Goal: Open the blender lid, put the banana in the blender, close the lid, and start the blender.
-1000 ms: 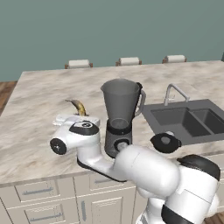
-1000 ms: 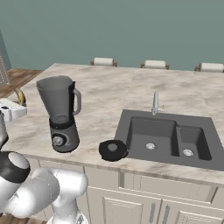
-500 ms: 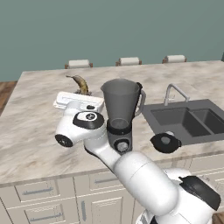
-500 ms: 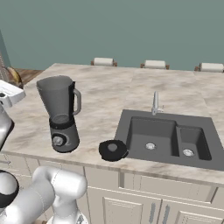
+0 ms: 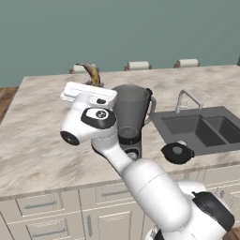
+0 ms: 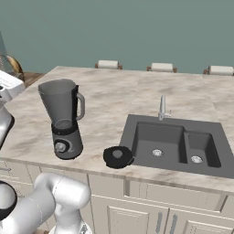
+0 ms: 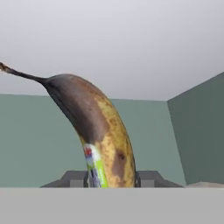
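I see the two-finger gripper (image 7: 112, 179) clamped on the curved yellow-brown banana (image 7: 98, 142), raised left of the open grey translucent blender (image 5: 131, 121); black disc lid (image 5: 176, 152) sits right of it.

Translucent grey blender (image 5: 131, 112) jar, marbled stone counter (image 5: 37, 140), matt banana (image 7: 98, 140)

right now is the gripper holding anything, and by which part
The banana, pinched between the fingers at its lower end; the stem end points away from the hand.

Banana (image 5: 93, 73) in the pincer (image 5: 96, 84), seemingly left of the blender (image 5: 131, 119); lid (image 5: 177, 152) between blender and sink (image 5: 206, 133).
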